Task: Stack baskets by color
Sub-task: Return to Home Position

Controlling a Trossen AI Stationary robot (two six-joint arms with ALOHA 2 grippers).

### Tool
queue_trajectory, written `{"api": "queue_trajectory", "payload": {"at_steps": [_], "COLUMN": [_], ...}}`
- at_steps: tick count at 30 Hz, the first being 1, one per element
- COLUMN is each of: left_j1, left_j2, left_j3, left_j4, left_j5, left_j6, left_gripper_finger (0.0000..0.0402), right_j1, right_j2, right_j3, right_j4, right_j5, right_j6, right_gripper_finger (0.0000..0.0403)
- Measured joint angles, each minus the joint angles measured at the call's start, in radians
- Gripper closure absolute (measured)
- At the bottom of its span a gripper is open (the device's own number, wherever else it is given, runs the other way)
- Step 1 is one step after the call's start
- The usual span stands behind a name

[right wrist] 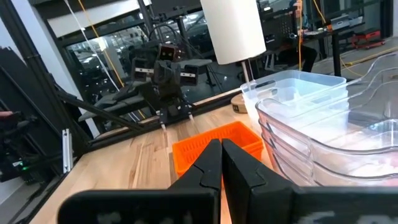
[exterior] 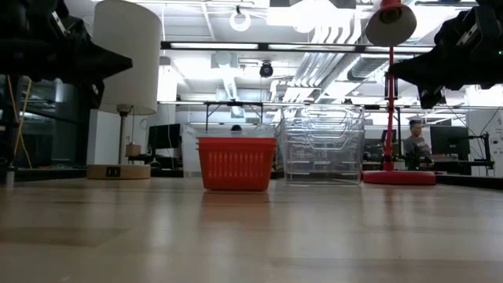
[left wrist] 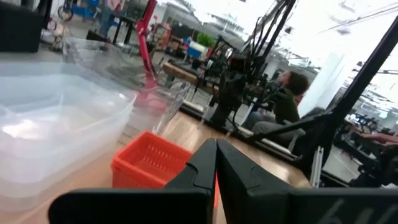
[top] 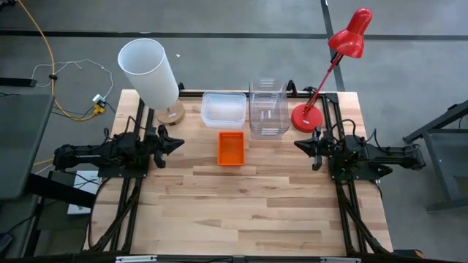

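With the left gripper (top: pixel 180 144) and right gripper (top: pixel 297 145) both pinched shut, empty and well apart, the bright-orange rectangular plastic baskets (top: pixel 231 148) sit nested between them, with the frosted shallow plastic bins (top: pixel 224 109) and taller clear plastic bins (top: pixel 268 108) stacked just beyond, so the sorting looks finished.

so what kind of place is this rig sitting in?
Likely a robotics lab or open workshop: bare concrete floor, exposed ceiling ducts and strip lights, and a person seated in the room beyond the wooden table.
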Motion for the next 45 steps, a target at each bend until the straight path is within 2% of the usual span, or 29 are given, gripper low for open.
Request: {"api": "queue_trajectory", "payload": {"at_steps": [10,19,45], "left_j1": [-0.009,-0.095,-0.095], "left_j2": [0.001,0.001,0.002], "left_j3": [-0.001,-0.001,-0.001], "left_j4": [-0.011,-0.011,-0.011], "left_j5": [0.022,0.028,0.026], "left_j6": [0.0,0.0,0.0], "left_gripper_finger": [0.0401,0.0401,0.0401], "right_j1": [0.002,0.002,0.003], "right_j2": [0.0,0.011,0.011], "right_j3": [-0.002,-0.002,-0.003], "right_j4": [0.004,0.005,0.007], "right_j5": [0.005,0.006,0.006], "right_j6": [0.0,0.0,0.0], "right_gripper_finger": [0.0402,0.0402,0.0402]}}
